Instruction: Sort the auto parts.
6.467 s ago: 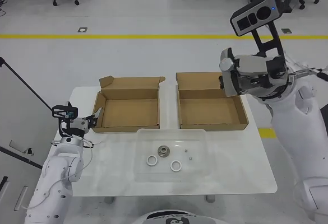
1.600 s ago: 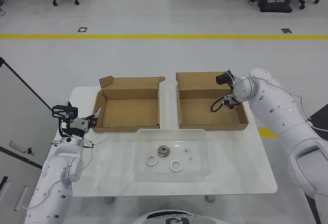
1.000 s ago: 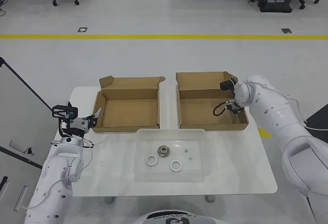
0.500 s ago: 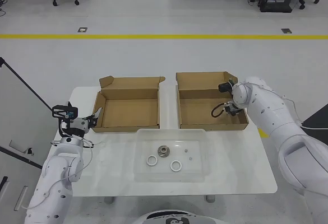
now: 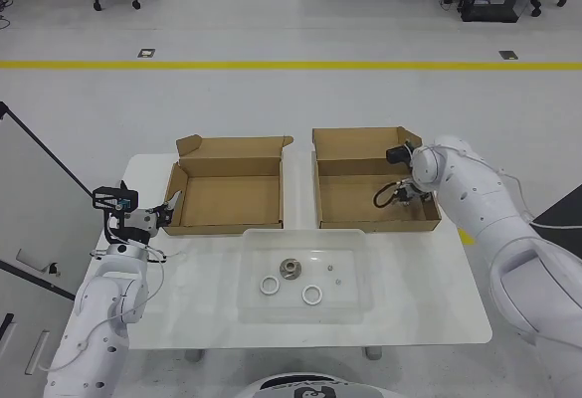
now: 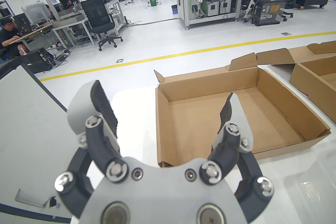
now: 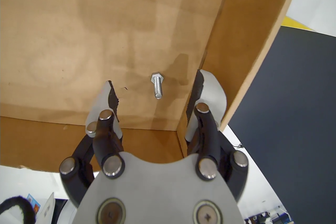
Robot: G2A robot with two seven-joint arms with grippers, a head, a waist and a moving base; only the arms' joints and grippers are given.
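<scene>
A clear tray [image 5: 350, 298] at the table's middle holds two white rings [image 5: 270, 287] [image 5: 312, 295], a grey metal hub [image 5: 291, 268] and small fasteners [image 5: 329, 267]. Behind it stand two open cardboard boxes, the left box [image 5: 229, 199] and the right box [image 5: 370, 199]. My right gripper [image 7: 155, 86] hangs open over the near right corner of the right box [image 7: 78, 12]; a silver bolt [image 7: 157, 85] lies loose on the box floor between the fingers. My left gripper [image 6: 162, 101] is open with nothing in it, at the table's left edge beside the left box [image 6: 275, 128].
A white cabinet [image 5: 22, 199] stands just left of the table. The white tabletop [image 5: 430, 308] has bare room right of the tray. Floor with a yellow line [image 5: 271, 65] lies beyond the boxes.
The right arm came down from high above the right box into its near right corner. Over the last second it barely shifted. The left arm kept still.
</scene>
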